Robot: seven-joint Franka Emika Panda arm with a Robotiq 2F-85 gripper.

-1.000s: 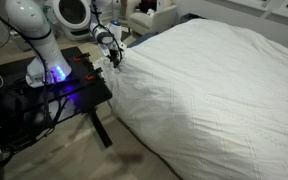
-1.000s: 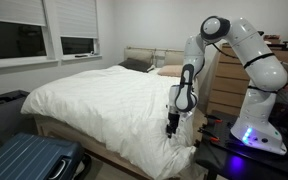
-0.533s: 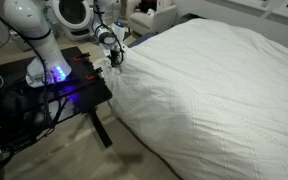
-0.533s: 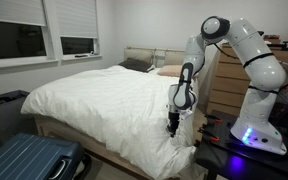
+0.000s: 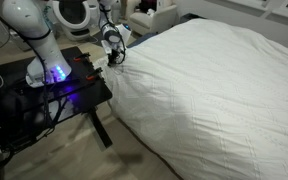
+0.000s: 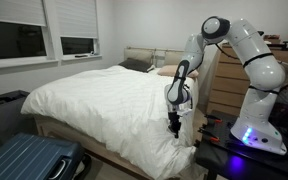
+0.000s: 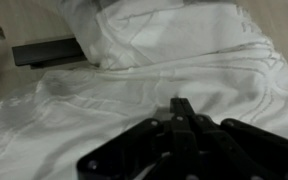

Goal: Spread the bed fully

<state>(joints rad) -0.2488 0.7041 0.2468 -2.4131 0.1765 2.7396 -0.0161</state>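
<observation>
The bed [image 5: 209, 90] is a very large white quilted duvet that fills most of both exterior views [image 6: 99, 100]. My gripper [image 5: 112, 60] is at the duvet's side edge nearest the robot's base, pointing down into the hanging fabric [image 6: 174, 126]. In the wrist view the black fingers meet tip to tip [image 7: 181, 103] over wrinkled white cloth [image 7: 134, 70]. The gripper is shut, pinching a fold of the duvet's edge. The pinched fold itself is hidden behind the fingers.
A black metal table [image 5: 59, 95] with blue lights carries the arm right beside the bed [image 6: 239, 150]. A blue suitcase [image 6: 29, 160] lies on the floor at the foot. Pillows [image 6: 144, 65] lie at the head, with a wooden dresser [image 6: 224, 85] behind the arm. A dark bar [image 7: 46, 53] shows past the cloth.
The jaws have closed from wide open to shut at the duvet's edge. The gripper has shifted slightly sideways in an exterior view. The bed's shape looks the same.
</observation>
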